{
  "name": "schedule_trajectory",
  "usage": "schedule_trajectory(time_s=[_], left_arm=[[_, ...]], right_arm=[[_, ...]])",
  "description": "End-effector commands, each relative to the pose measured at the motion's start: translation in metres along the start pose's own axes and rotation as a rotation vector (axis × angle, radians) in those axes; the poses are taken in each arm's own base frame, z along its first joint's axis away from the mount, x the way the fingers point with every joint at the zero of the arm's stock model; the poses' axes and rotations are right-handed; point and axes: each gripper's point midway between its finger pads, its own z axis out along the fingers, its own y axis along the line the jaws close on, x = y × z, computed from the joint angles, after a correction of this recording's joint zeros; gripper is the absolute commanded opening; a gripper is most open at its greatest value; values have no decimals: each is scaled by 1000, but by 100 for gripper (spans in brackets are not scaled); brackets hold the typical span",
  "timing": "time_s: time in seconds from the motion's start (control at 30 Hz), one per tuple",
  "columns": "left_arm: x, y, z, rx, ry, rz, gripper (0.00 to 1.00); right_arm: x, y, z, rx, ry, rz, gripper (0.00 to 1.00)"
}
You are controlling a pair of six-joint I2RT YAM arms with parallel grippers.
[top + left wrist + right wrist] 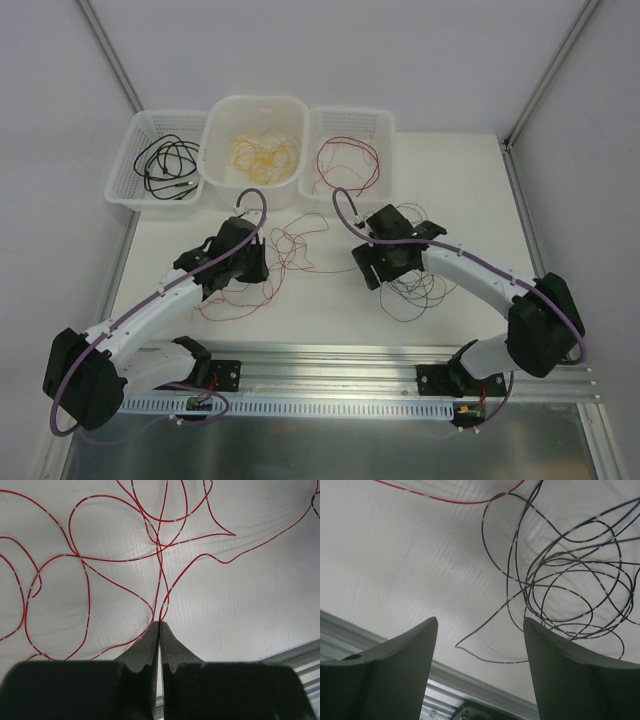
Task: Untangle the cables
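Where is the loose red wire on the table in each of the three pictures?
Top external: red wire on the table, just left of centre.
Left wrist: it loops across the upper picture, pinched in the left gripper.
Right wrist: only a red arc along the top edge.
Shared landmark: the metal rail at the table's near edge.

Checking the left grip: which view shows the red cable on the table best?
Left wrist view: the red cable enters the shut left gripper. Top view shows only faint loops; right wrist, one short stretch.
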Motion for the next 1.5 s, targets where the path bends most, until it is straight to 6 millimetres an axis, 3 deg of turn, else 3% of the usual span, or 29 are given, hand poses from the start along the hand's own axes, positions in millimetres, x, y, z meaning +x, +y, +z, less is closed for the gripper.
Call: schedule_trajectory(time_s=[0.0,0.17,0.27,0.33,0.37,0.43,0.47,0.5,0.53,0.57,0.63,0.67,0.73,0.77,0.87,0.9,0.97,1.07,1.3,1.47], left_arm=[[0,-2,-5,14,0,-17,0],[0,-2,-8,17,-5,-19,0],[-2,-2,-12,18,-15,-19,0],[-3,-1,-14,17,-22,-19,0],[-3,-1,-17,18,-25,-18,0],[-4,-1,-22,18,-37,-21,0],[-3,0,-25,14,-37,-21,0],[-4,1,-27,8,-43,-21,0],[-6,1,-32,12,-60,-20,0],[-7,2,-35,8,-65,-19,0],[-6,6,-42,-4,-75,-21,0],[-6,8,-44,-11,-81,-21,0],[-5,13,-51,-32,-91,-25,0],[-5,14,-52,-40,-95,-29,0],[-2,23,-56,-83,-107,-52,0],[-3,25,-57,-90,-113,-62,0],[-2,31,-57,-130,-114,-97,0],[0,37,-54,-182,-108,-159,0],[26,88,-33,-453,-129,-359,0],[37,97,-23,-495,-124,-411,25]], right_arm=[[-22,-8,24,63,-16,-54,73],[-25,-36,57,239,34,-54,73],[-26,-47,72,303,54,-48,69],[-25,-52,80,328,59,-39,61],[-24,-58,83,337,63,-11,56],[-25,-68,83,365,49,33,35],[-19,-80,81,385,56,74,14],[-17,-87,79,400,50,118,5],[-19,-95,70,412,21,160,1],[-16,-112,63,434,15,221,1],[-7,-127,48,456,-1,301,1],[-12,-143,26,472,-66,366,1],[-5,-156,5,488,-103,442,1],[-8,-170,-22,502,-191,531,1],[-5,-185,-58,476,-295,663,1],[-10,-183,-75,452,-357,674,1],[-18,-175,-87,398,-386,671,1],[-22,-156,-84,288,-374,660,1],[-8,-128,-28,138,-278,672,3],[0,-99,13,89,-148,597,8]])
